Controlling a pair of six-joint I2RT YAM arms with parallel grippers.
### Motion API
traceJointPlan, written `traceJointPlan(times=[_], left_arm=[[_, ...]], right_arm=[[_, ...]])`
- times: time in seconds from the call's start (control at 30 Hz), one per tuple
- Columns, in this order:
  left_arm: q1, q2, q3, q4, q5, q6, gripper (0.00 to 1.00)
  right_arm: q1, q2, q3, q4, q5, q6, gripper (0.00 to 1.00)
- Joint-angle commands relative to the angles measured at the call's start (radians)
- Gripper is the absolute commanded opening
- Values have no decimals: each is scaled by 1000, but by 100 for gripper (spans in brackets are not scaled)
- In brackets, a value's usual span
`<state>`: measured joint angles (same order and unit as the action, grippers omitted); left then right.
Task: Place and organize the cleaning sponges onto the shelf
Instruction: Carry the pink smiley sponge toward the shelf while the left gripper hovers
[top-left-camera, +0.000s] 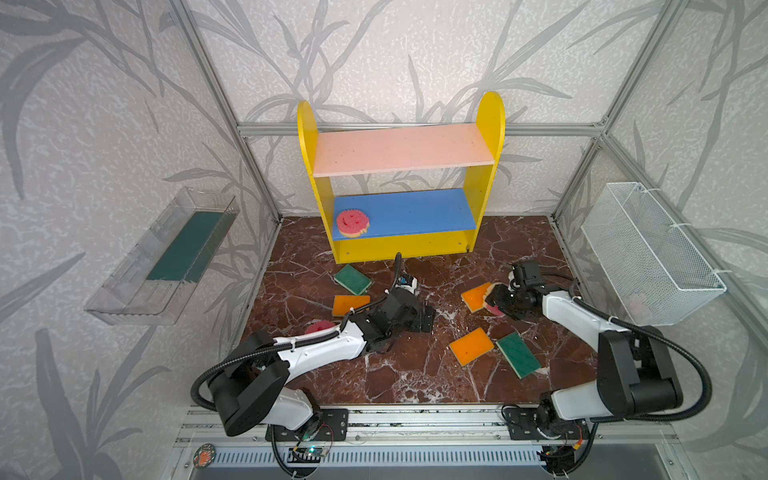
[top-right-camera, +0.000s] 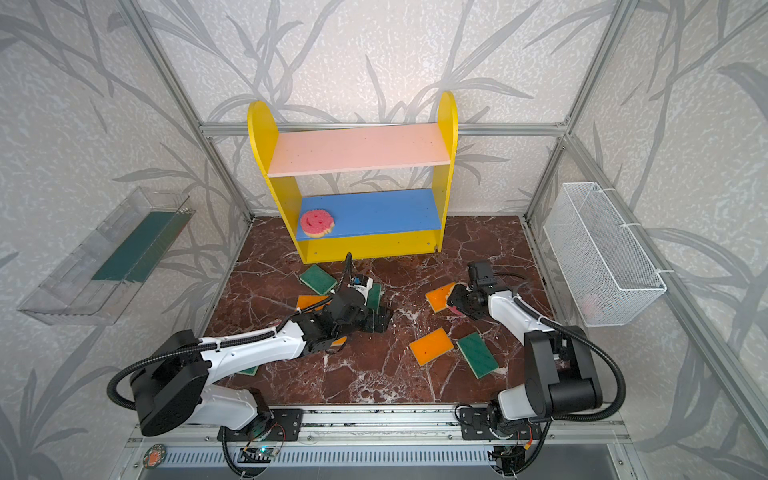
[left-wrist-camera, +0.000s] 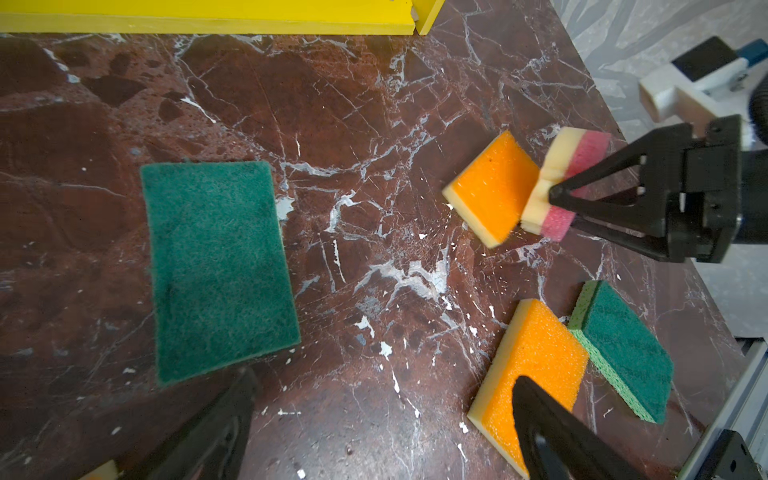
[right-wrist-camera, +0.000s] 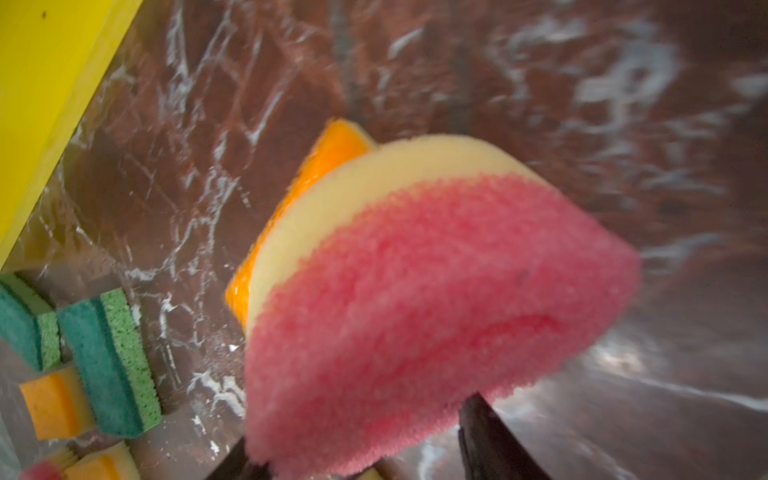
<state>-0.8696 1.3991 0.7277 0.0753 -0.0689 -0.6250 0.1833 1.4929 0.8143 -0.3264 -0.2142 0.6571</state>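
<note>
The shelf (top-left-camera: 399, 247) stands at the back with one pink smiley sponge (top-left-camera: 352, 222) on its blue board. My right gripper (top-left-camera: 494, 301) is shut on another pink sponge (right-wrist-camera: 415, 311), held edge-on just above the floor and touching an orange sponge (left-wrist-camera: 492, 187). My left gripper (left-wrist-camera: 386, 378) hovers open over bare floor, beside a green sponge (left-wrist-camera: 220, 270). More sponges lie loose: an orange one (top-left-camera: 471, 346) and a green one (top-left-camera: 518, 354) at the front right, a green one (top-left-camera: 352, 279) and an orange one (top-left-camera: 350, 304) left of centre. A pink sponge (top-left-camera: 320, 327) peeks out from under my left arm.
A clear plastic tray (top-left-camera: 124, 286) holding a dark green strip (top-left-camera: 183, 249) hangs on the left wall. A white wire basket (top-left-camera: 648, 249) hangs on the right wall. The marble floor (top-left-camera: 415, 374) ends at an aluminium rail in front.
</note>
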Motion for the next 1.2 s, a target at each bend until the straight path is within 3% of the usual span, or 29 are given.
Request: traceJointPlan(times=[0.0, 0.13, 0.27, 0.53, 0.63, 0.67, 0.73, 0.8, 0.9, 1.17], left_arm=[[1, -59, -33, -16, -50, -17, 97], [6, -106, -65, -28, -69, -22, 97], [17, -146, -80, -44, -75, -27, 97], [52, -203, -101, -58, -66, -36, 98], [59, -210, -101, -68, -66, -32, 98], [62, -211, -100, -71, -68, -29, 98], [64, -214, -96, -79, -71, -20, 98], [66, -216, -91, -91, -77, -11, 98], [70, -221, -88, -102, -84, 2, 98], [110, -201, -88, -86, -38, -1, 98]], right_arm=[[82, 80, 53, 10, -68, -14, 59], [168, 140, 132, 19, -107, -74, 61], [231, 179, 213, -12, -137, -132, 72], [243, 94, 230, 5, -185, -189, 89], [232, 45, 232, -19, -158, -195, 85], [222, 29, 232, -23, -157, -194, 79], [187, 0, 219, -21, -167, -184, 55], [157, -20, 213, -34, -162, -193, 47], [127, -34, 204, -49, -123, -214, 47], [69, 50, 219, -40, -97, -263, 64]])
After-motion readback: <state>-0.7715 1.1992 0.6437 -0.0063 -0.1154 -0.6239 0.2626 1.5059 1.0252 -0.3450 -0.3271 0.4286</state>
